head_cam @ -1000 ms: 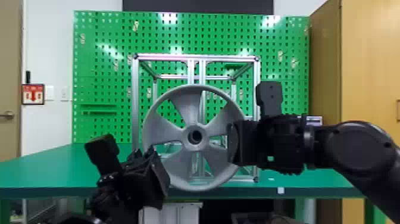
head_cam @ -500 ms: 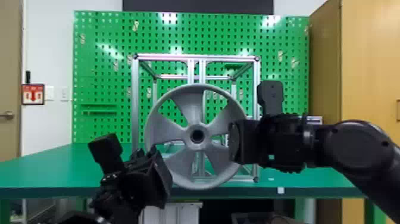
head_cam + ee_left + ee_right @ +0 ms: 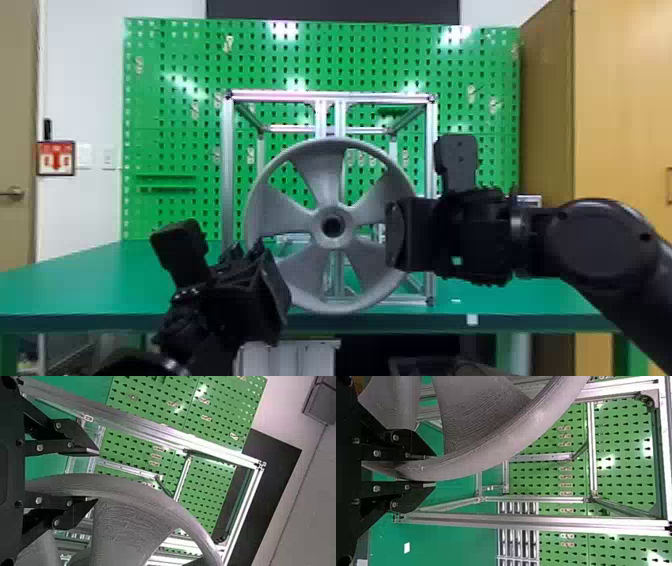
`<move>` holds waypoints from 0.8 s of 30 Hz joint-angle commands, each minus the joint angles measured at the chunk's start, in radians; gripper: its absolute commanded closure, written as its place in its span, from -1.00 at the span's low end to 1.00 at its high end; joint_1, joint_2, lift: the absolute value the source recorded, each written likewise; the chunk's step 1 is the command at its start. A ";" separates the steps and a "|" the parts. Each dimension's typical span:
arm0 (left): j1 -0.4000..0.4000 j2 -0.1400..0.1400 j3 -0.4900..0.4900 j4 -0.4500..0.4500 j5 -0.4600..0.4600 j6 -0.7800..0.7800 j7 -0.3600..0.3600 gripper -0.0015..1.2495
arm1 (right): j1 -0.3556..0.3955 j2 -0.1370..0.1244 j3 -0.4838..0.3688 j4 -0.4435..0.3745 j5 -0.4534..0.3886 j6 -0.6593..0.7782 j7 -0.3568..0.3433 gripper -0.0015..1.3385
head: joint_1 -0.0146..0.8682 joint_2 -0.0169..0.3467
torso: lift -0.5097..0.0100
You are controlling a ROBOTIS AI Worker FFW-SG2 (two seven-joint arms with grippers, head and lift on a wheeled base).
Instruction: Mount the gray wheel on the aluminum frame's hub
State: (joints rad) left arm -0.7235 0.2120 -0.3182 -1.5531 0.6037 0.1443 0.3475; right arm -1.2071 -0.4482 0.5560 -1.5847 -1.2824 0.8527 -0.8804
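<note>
Near the front edge of the bench [image 3: 75, 285], the gray wheel [image 3: 321, 185] is upright before the aluminum frame [image 3: 227, 165], its open spokes toward the robot. That pose probably serves to keep its centre hole [image 3: 332, 226] square to the hub, and aligning the two looks like the step in hand. The right tool [image 3: 435, 470] is clamped on the rim [image 3: 332, 307], likely bearing the weight; the left tool [image 3: 98, 475] is released, its fingers apart around the rim on the opposite side, perhaps to steady it. The head view gives the centre hole, with the hub behind it hidden; the left wrist view adds the gap between one finger and the rim, and the right wrist view the snug pinch. Seating depth I cannot tell.
</note>
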 commanded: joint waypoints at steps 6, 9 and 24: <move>0.009 0.000 -0.002 -0.015 -0.016 0.003 0.048 0.35 | -0.002 0.002 0.002 0.006 -0.002 0.000 0.000 0.57 | -0.98 -0.87 | -0.96; 0.015 0.000 0.002 -0.019 -0.019 0.004 0.054 0.35 | -0.002 0.002 0.002 0.009 -0.002 0.000 0.001 0.57 | -0.98 -0.87 | -0.96; 0.024 0.000 0.021 -0.039 -0.061 0.006 0.081 0.35 | -0.002 0.003 -0.004 0.014 0.009 0.002 0.014 0.57 | -0.98 -0.87 | -0.96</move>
State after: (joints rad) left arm -0.6948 0.2116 -0.3004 -1.5909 0.5455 0.1497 0.3474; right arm -1.2081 -0.4463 0.5548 -1.5728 -1.2784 0.8534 -0.8034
